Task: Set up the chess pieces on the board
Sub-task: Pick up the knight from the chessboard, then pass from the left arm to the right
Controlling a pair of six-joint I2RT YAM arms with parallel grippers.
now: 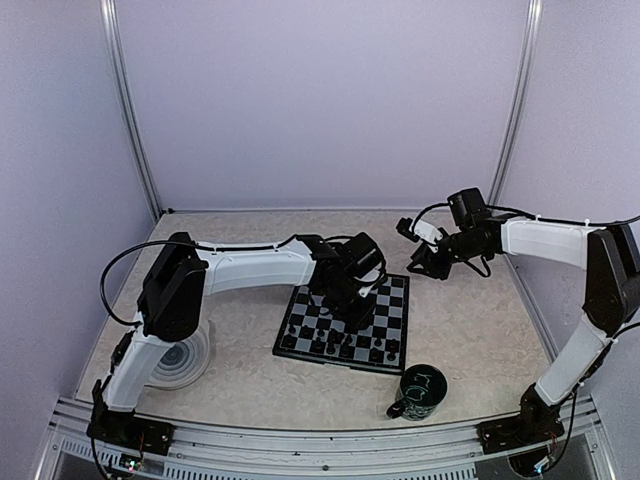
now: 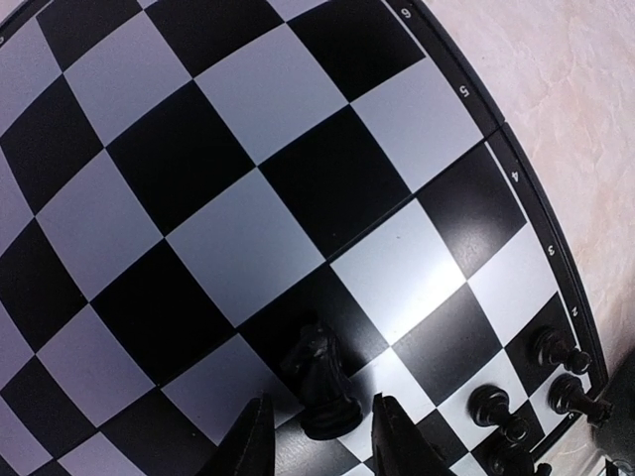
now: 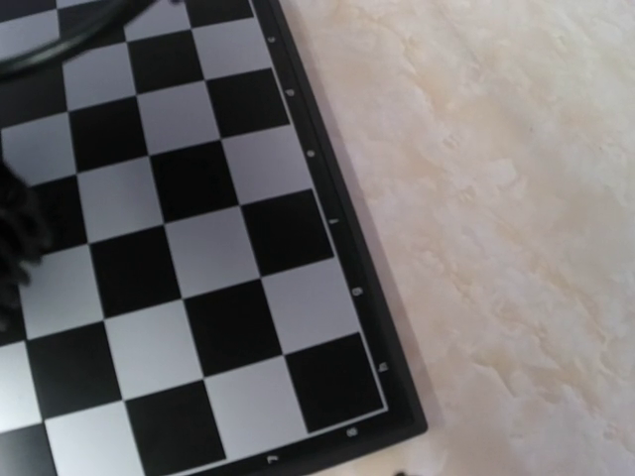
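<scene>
1. My left gripper [image 2: 322, 402] sits low over the board [image 2: 198, 198]. It is partly open, with its fingers [image 2: 256, 441] on either side of a black knight [image 2: 319, 367].
2. A thin gap shows beside the knight's base, so I have no grip on it.
3. The knight lies on its side near the pawns [image 2: 491, 405] at the board's edge.
4. More black pieces [image 1: 345, 350] line the board's near side.
5. My right gripper [image 1: 420, 262] hangs over the surface [image 3: 496, 198] by the board's far right corner. I cannot tell how wide it is.

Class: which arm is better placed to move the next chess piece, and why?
Left. The left gripper straddles a black knight on the board, one finger on either side. The right gripper hangs beyond the board's far right corner, above the table.
</scene>
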